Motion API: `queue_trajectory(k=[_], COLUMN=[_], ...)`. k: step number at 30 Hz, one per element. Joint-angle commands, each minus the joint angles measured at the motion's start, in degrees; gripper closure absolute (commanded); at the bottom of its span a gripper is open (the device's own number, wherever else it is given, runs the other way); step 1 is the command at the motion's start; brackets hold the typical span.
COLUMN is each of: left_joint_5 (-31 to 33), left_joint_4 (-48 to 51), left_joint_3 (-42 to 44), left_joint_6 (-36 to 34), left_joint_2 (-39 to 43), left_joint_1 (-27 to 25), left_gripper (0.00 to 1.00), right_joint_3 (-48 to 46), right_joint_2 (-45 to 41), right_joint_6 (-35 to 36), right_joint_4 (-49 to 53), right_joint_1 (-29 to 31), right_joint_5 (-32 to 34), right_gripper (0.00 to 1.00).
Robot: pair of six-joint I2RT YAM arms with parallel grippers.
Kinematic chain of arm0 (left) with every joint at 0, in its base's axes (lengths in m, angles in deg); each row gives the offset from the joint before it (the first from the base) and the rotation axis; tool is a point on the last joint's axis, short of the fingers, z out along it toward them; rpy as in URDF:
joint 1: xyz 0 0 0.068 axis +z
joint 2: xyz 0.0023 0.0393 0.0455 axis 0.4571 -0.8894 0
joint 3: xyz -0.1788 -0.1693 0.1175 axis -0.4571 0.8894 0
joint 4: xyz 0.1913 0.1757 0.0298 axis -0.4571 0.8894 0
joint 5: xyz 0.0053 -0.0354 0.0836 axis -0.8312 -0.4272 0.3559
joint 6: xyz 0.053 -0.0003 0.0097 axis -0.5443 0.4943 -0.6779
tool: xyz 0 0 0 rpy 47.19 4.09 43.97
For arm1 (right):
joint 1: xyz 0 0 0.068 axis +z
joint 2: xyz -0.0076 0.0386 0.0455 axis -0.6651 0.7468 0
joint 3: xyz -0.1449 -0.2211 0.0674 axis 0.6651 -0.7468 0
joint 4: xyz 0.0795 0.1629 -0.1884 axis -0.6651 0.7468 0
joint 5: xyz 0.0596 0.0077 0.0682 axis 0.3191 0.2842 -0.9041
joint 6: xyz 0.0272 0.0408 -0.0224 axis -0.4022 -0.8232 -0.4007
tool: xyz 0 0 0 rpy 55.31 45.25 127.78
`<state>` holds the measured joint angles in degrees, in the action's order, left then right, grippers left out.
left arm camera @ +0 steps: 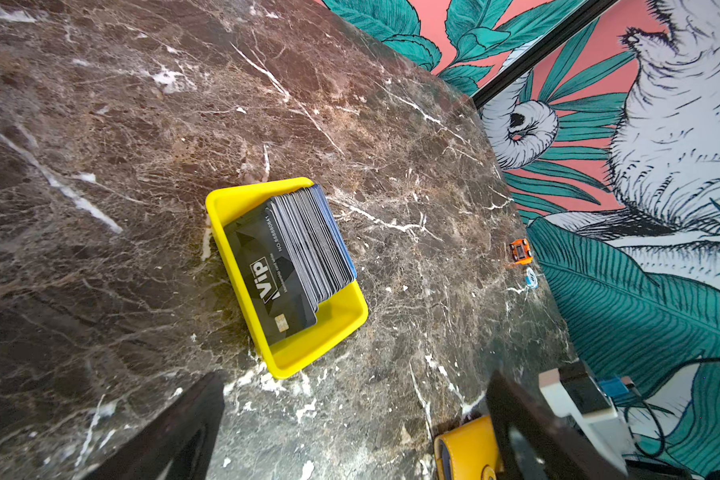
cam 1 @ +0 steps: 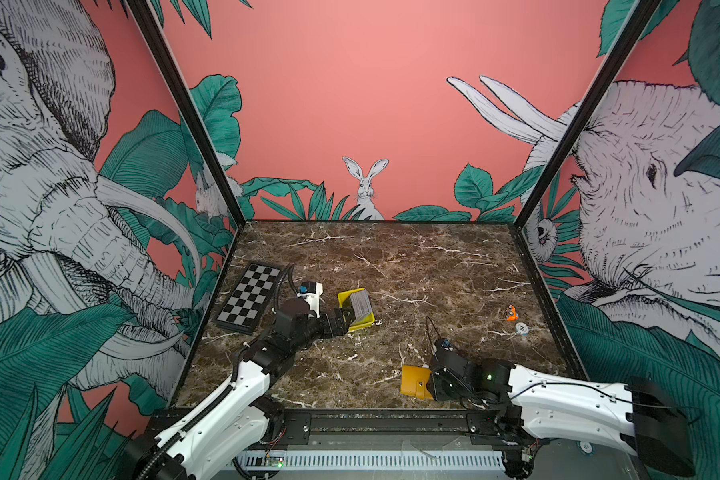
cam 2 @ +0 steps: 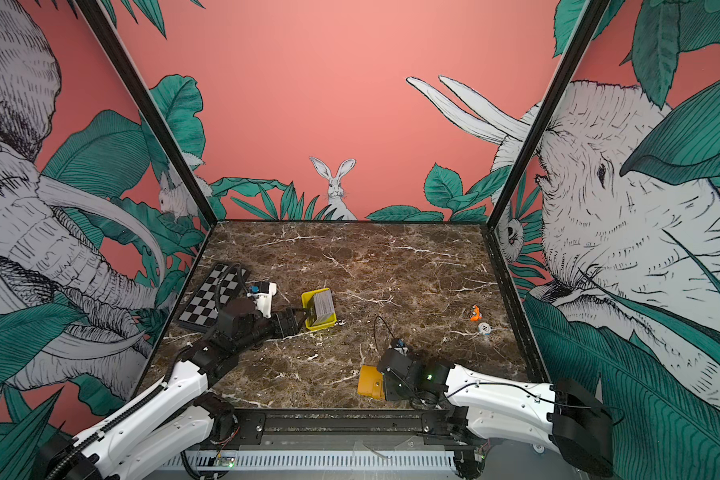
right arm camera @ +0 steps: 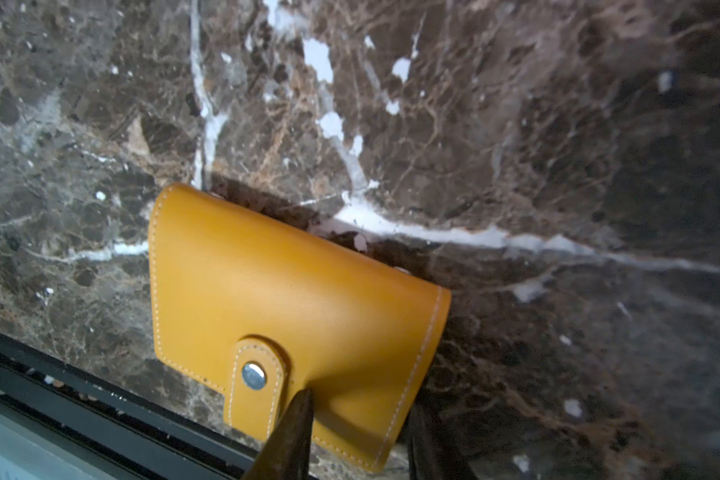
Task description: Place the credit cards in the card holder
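The credit cards stand as a leaning stack in a bright yellow tray left of the table's middle. In the left wrist view the front card of the stack is black with white "VIP" lettering. My left gripper is open just short of the tray's near side, with nothing between its fingers. The card holder, orange-yellow and snapped closed, lies near the front edge. My right gripper is closing around its corner beside the snap tab.
A black-and-white checkerboard plate lies at the left, behind my left arm. A small orange toy and a small white round item sit at the right. The black front rail runs just below the card holder.
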<state>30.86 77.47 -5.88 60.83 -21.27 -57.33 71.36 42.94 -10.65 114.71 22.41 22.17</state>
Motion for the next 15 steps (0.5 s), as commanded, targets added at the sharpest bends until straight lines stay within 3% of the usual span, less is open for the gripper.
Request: queue_trajectory(k=[1,15], left_joint_5=[-0.68,-3.15], left_joint_4=[-1.40,-4.28], left_joint_3=[0.70,2.19], left_joint_6=[-0.36,0.99], left_joint_2=[0.43,-0.09], left_joint_1=[-0.06,-0.10], left_gripper=[0.01,0.01], right_joint_3=[1.81,6.76], right_joint_2=[2.74,13.83], right_joint_6=[-1.97,-3.16], right_joint_4=[-5.70,-15.98], right_joint_1=[0.50,0.94], right_joint_5=[2.81,9.20], right_gripper=[0.65,0.69])
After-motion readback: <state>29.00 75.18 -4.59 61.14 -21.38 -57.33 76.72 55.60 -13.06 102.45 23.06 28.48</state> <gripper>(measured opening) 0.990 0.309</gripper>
